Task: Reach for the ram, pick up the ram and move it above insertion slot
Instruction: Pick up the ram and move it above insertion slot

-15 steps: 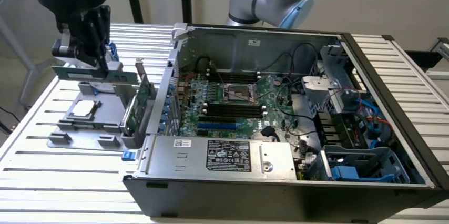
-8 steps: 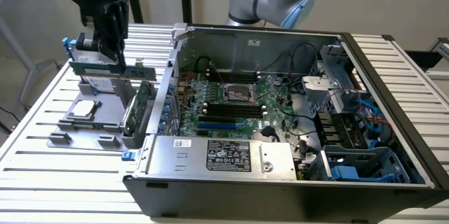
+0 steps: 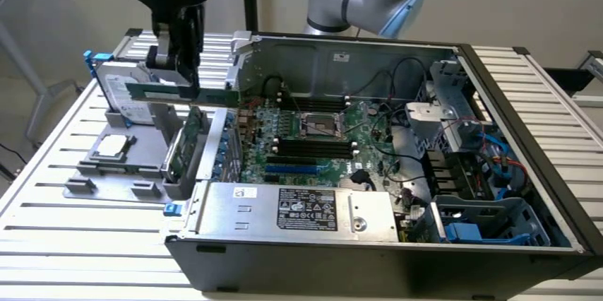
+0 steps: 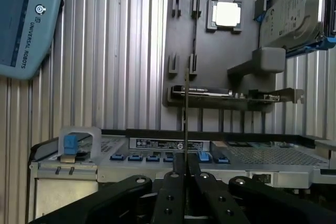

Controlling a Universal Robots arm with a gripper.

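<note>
- The fingers [image 3: 188,68] are clamped on the ram [image 3: 183,92], which hangs level in the air above the grey holder tray [image 3: 104,170] at the exterior view's left.
- The ram has been picked up and lifted clear of the tray; it is not yet over the motherboard's slots [image 3: 306,147] inside the open computer case [image 3: 377,244], further right.
- In the wrist view the ram [image 4: 186,103] appears edge-on as a thin line, chips and label unreadable.
</note>
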